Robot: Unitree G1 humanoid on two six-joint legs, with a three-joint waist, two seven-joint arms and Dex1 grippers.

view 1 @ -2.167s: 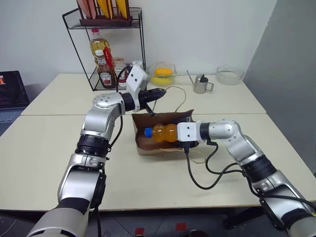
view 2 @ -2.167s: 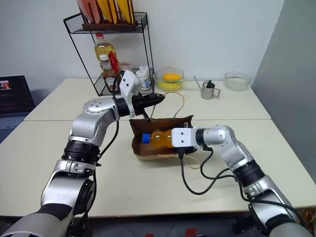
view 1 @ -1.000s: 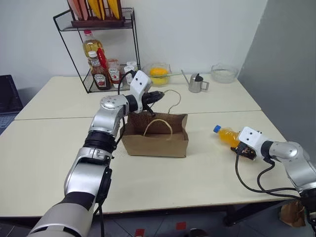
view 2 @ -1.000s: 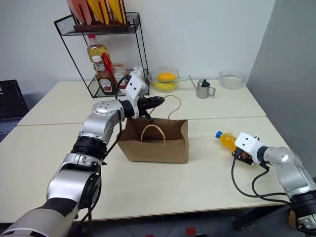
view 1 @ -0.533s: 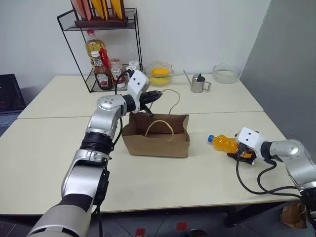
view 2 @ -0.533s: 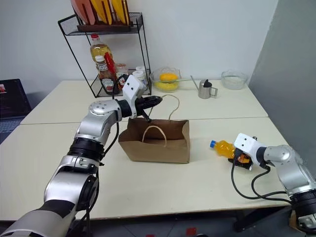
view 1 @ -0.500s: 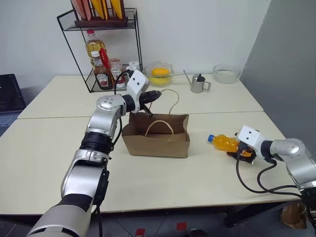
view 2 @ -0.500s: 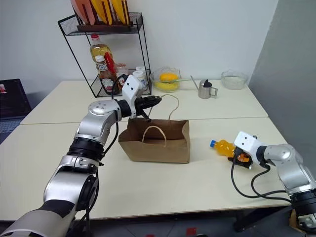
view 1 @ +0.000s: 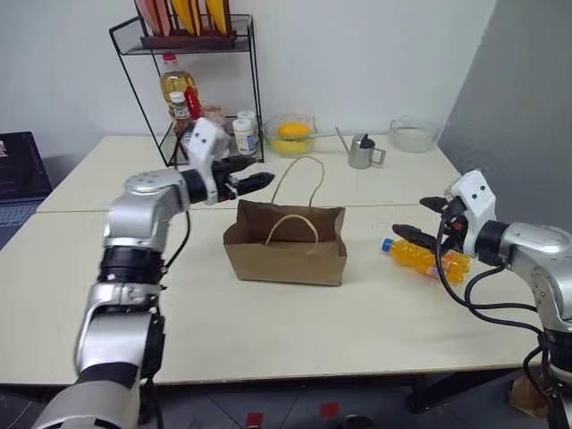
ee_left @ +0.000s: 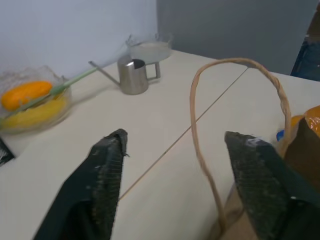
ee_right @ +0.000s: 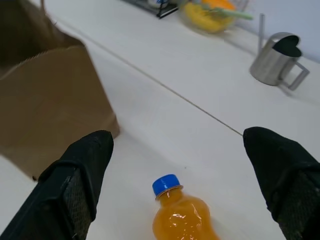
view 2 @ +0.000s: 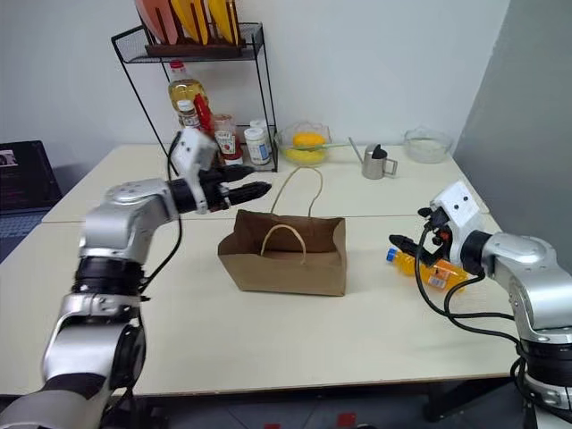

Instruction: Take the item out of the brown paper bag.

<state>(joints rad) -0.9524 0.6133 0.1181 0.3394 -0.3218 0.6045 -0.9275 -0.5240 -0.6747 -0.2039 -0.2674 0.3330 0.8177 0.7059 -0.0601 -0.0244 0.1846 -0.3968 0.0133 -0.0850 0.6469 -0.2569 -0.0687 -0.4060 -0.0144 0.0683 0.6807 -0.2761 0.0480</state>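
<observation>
The brown paper bag point(view 1: 286, 255) stands upright on the table's middle, its mouth open and its far loop handle point(ee_left: 239, 64) sticking up. The item, a small orange drink bottle with a blue cap point(view 1: 425, 257), lies on its side on the table to the right of the bag, cap toward the bag. My right gripper point(view 1: 416, 219) hovers open just above the bottle point(ee_right: 181, 216), not touching it. My left gripper point(view 1: 253, 181) is open behind and to the left of the bag, apart from the handle.
A black wire rack point(view 1: 192, 89) with sauce bottles stands at the back left. Beside it are a bowl of yellow fruit point(view 1: 291, 135), a metal pitcher point(view 1: 361, 152) and a glass bowl point(view 1: 412, 134). A laptop point(view 1: 18, 174) sits at the far left.
The right gripper laid the bottle on the table, let go and rose above it. The left gripper opened off the bag's handle and drew away to the left.
</observation>
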